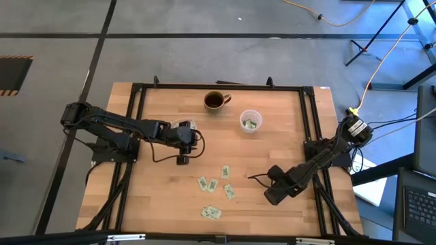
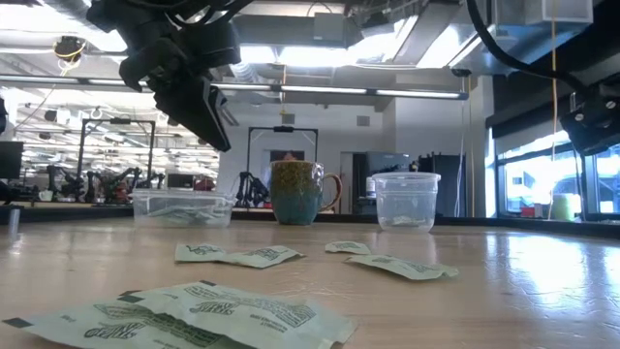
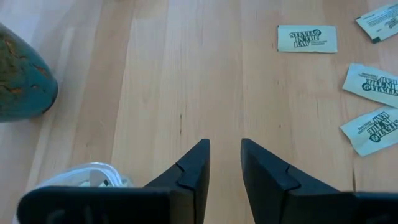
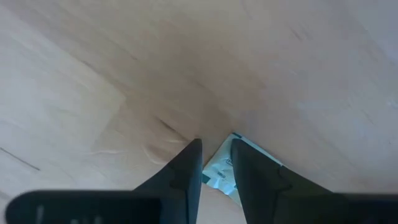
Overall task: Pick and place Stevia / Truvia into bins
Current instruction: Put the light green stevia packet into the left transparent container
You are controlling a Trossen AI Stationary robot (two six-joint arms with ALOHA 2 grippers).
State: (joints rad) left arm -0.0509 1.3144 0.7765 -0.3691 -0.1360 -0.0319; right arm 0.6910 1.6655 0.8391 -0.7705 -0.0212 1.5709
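Note:
Several pale green Stevia sachets (image 1: 212, 185) lie flat on the wooden table, toward its near edge; they also show in the low view (image 2: 237, 256) and the left wrist view (image 3: 307, 38). The clear round cup (image 1: 250, 122) holds a few sachets. The shallow clear tub (image 1: 184, 125) sits under my left arm. My left gripper (image 1: 182, 160) hangs above bare wood just nearside of the tub, its fingers (image 3: 225, 144) a little apart and holding nothing. My right gripper (image 1: 269, 197) is low near the table's right near corner. Its narrowly open fingers (image 4: 216, 142) stand over one sachet (image 4: 222, 163) lying on the table.
A dark teal mug (image 1: 215, 101) stands at the far edge, left of the cup (image 2: 405, 202) and right of the tub (image 2: 181, 206). A black frame rail (image 1: 310, 136) runs along the table's sides. Bare wood lies between the tub and the sachets.

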